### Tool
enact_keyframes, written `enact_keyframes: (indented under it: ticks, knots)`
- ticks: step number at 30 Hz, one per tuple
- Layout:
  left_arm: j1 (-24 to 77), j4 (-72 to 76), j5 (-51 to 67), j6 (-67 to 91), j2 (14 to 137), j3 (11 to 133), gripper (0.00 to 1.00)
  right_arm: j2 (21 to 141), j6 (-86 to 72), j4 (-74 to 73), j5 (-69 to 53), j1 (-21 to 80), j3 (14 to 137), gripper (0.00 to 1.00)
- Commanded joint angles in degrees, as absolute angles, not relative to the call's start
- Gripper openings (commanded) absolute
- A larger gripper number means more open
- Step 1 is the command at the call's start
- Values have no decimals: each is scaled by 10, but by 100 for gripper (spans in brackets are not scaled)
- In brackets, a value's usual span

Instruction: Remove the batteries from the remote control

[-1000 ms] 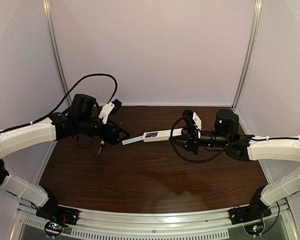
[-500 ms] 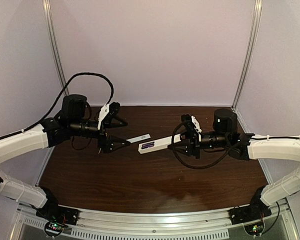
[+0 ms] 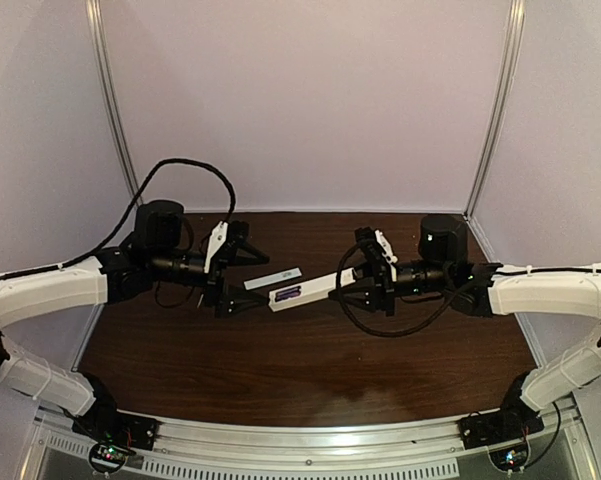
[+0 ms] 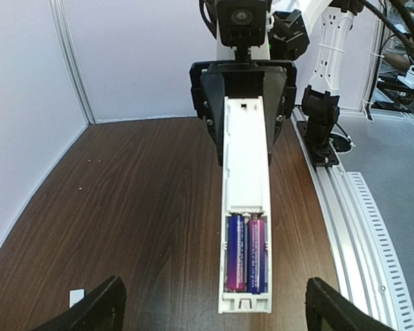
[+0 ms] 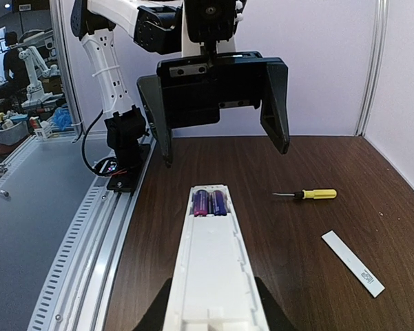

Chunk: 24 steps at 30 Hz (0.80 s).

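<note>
**A:** ok so how are the 2 arms posed here?

**B:** Both are stretched inward over the brown table (image 3: 310,370) so the wrists face each other near the middle. The right gripper (image 3: 352,285) is reached in from the right with its forearm held roughly level, and the remote control (image 3: 302,292) is pinched by its fingers at one end. The white bar is held off the table and pointed at the other arm, sloping slightly down toward its free end.

**A:** and the left one?

**B:** The left gripper (image 3: 250,271) is brought in from the left, also about level, with its fingers spread wide. In the right wrist view those fingers (image 5: 275,103) are seen standing just past the remote's free end, 1 on each side, nothing pinched between them.

**A:** where are the batteries at?

**B:** The batteries (image 4: 246,254) are seated in the open compartment at the free end of the remote, 2 purple-blue cells lying side by side. No contact with the left fingers can be made out.

**A:** anything else lying around?

**B:** A flat white cover strip (image 5: 353,263) is lying on the table beside the remote, and a yellow-handled screwdriver (image 5: 306,195) is lying further along, near the left arm.
</note>
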State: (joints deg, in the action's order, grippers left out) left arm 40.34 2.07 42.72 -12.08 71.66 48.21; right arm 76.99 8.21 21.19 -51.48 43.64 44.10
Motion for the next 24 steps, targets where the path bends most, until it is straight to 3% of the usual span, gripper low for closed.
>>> enact_keyframes:
  ticks: [1, 14, 20, 24]
  knots:
    - [412, 55, 440, -127, 733, 482, 92, 782, 71, 232, -533, 442, 469, 0]
    - [431, 46, 439, -139, 749, 476, 85, 811, 53, 274, -534, 465, 489, 0]
    - [431, 62, 446, -130, 755, 473, 75, 821, 46, 280, -533, 473, 496, 0]
    - [431, 66, 440, -127, 759, 475, 63, 825, 38, 294, -532, 476, 494, 0]
